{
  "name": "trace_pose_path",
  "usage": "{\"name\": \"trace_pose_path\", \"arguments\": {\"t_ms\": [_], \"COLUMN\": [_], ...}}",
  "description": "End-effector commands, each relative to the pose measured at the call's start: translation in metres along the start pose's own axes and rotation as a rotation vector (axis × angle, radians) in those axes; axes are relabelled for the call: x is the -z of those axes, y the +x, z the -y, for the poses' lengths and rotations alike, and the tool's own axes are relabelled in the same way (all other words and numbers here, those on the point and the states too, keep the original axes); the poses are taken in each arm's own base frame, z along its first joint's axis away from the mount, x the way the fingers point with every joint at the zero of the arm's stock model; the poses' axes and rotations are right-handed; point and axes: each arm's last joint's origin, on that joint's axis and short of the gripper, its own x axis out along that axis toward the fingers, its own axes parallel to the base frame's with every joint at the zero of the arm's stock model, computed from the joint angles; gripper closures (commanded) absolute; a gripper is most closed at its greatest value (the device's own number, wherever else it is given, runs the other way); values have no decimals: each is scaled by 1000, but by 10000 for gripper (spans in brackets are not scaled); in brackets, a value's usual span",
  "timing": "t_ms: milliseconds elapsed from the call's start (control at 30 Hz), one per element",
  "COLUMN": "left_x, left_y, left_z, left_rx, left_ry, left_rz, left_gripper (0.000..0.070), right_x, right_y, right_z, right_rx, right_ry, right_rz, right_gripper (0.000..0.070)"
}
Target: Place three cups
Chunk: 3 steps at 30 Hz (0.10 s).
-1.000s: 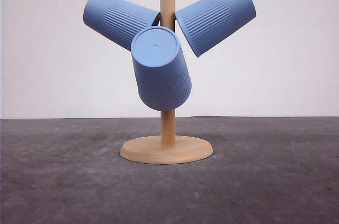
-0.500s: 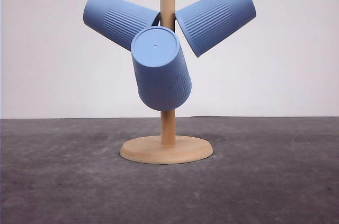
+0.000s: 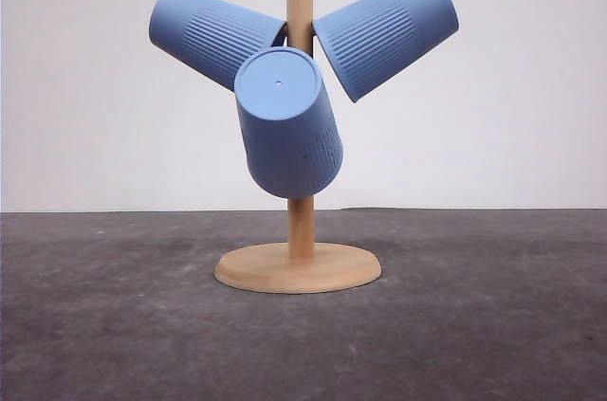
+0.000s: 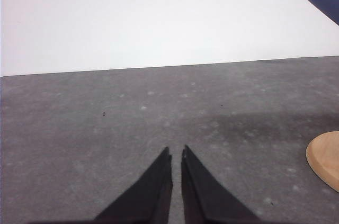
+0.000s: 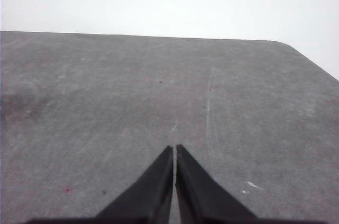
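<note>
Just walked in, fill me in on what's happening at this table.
Three blue cups hang on a wooden stand on the grey table: left cup, right cup, front cup. Nothing is being handled. The left claw and right claw are both shut and empty, low over the table.

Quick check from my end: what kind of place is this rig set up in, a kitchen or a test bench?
Most likely a staged test bench, not a kitchen: a bare dark grey tabletop against a plain white wall, with nothing on it but a wooden cup stand holding three blue cups.
</note>
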Motion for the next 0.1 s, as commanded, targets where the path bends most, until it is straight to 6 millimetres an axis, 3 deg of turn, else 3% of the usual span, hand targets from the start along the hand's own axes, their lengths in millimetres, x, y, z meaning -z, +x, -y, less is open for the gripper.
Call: {"name": "trace_pose_path", "arguments": {"t_ms": [0, 67], "left_x": [4, 4], "left_y": [1, 1], "left_z": [0, 0], "left_rx": [-3, -3], "left_ry": [-3, -3], "left_rz": [-5, -5], "left_gripper": [678, 678], "right_x": [-1, -1], "right_y": [0, 0], "right_z": [0, 0], "right_rx": [0, 0], "right_ry": [-3, -3], "right_rz": [11, 11], "right_gripper": [696, 696]}}
